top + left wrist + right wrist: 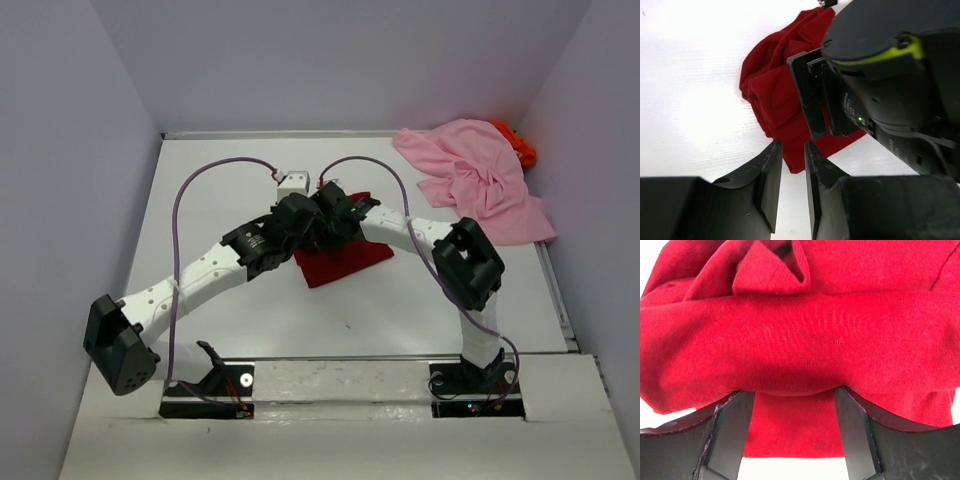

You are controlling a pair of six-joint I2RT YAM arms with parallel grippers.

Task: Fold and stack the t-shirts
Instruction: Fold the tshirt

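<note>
The white table (200,200) is the biggest thing here, and most of it is bare. Its left half and near side give lots of room for spreading cloth. The far right corner is crowded. A wall (600,200) stands close there too.

In that corner the pink shirt (475,180) lies in a crumpled heap. The orange shirt (518,145) peeks out just behind it. Both wait their turn.

The red shirt (345,262) lies bunched up in the middle of the table, and both arms meet over it. I think folding shirt 1 of 3 is the step now, and it is not yet neat.

The right hand (792,392) has its fingers wide apart, pushed against a thick roll of red cloth. It is not pinching it. The left hand (792,147) is open only a little, with nothing in it, well above the table by the shirt's left side.

Next, each hand needs to close on an edge. The 2 hands are very close together, so they must take care not to bump.
</note>
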